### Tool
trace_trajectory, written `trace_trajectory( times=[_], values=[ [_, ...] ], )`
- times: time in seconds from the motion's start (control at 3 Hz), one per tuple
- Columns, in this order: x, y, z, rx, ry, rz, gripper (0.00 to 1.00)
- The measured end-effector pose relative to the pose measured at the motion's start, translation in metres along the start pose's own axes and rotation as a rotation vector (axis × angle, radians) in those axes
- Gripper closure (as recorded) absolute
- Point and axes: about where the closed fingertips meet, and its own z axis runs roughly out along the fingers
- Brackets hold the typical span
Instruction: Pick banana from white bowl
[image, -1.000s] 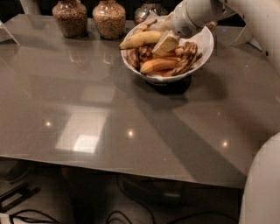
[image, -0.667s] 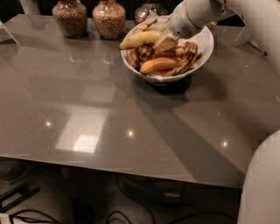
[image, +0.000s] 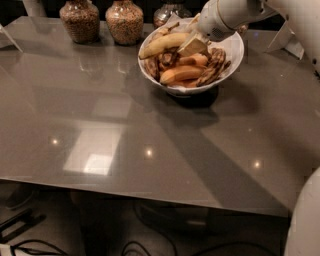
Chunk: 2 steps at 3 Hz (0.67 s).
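The white bowl (image: 234, 56) stands at the back of the grey table, right of middle, full of fruit. The banana (image: 162, 44), long, pale yellow and speckled, lies on top of the pile, its left end sticking out over the bowl's left rim. My gripper (image: 192, 47) reaches in from the upper right on a white arm. Its fingers are closed on the banana's right end, just above the other fruit. A shorter orange banana (image: 180, 74) and dark striped ones (image: 212, 71) lie beneath.
Two glass jars of grain (image: 80, 21) (image: 124, 22) stand at the back left, with a third jar (image: 169, 11) behind the bowl. A white object (image: 287, 40) sits at the back right. The robot's white body (image: 305, 225) fills the lower right corner.
The gripper and the banana have stayed almost in the same place, shifting at most slightly right. The robot's white body has drawn back a little.
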Motion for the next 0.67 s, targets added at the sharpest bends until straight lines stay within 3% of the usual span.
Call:
trace_trajectory(
  times=[0.67],
  values=[
    [-0.014, 0.028, -0.067, 0.045, -0.080, -0.033, 1.00]
  ],
)
